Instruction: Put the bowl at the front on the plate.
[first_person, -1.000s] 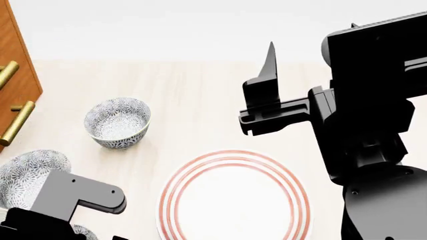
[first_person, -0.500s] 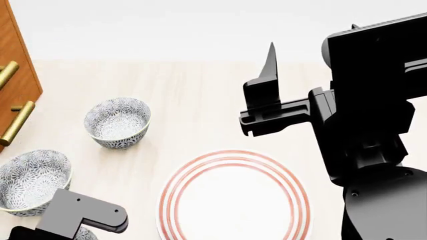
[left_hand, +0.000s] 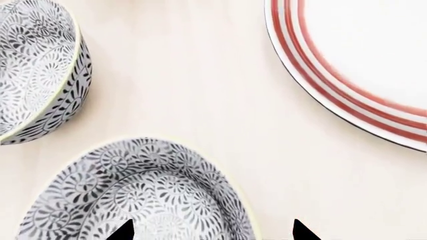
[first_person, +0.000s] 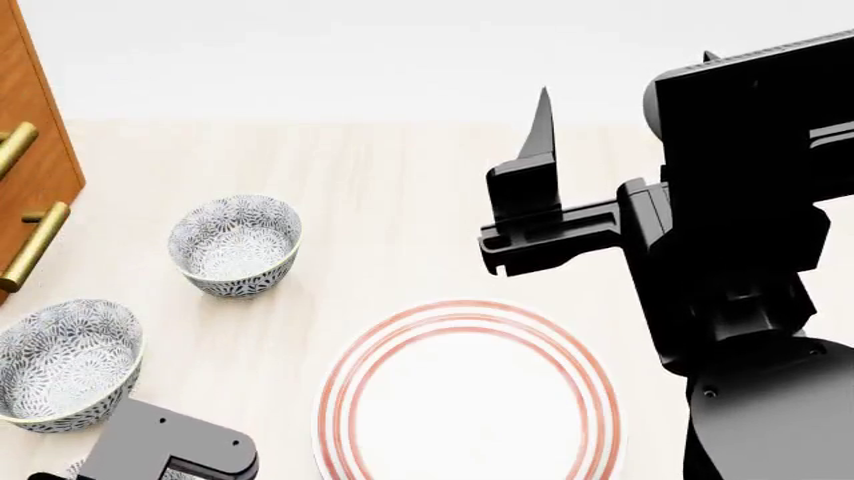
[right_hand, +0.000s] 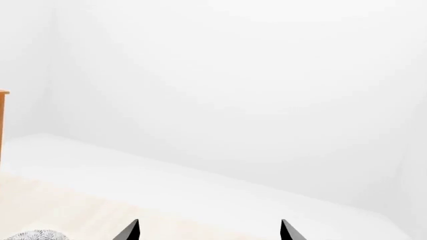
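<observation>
Left gripper fingers spread apart, empty; one tip over the bowl, the other beside its rim.

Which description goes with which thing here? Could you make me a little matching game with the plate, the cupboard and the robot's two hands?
Things:
1. plate
2. wooden cabinet
3. right hand
4. left hand

Descriptions:
A. open, just above the rim of the front bowl
B. white with thin red rings
C. has brass handles
D. open, lifted off the table, holding nothing

Pairs: 1-B, 2-C, 3-D, 4-A
</observation>
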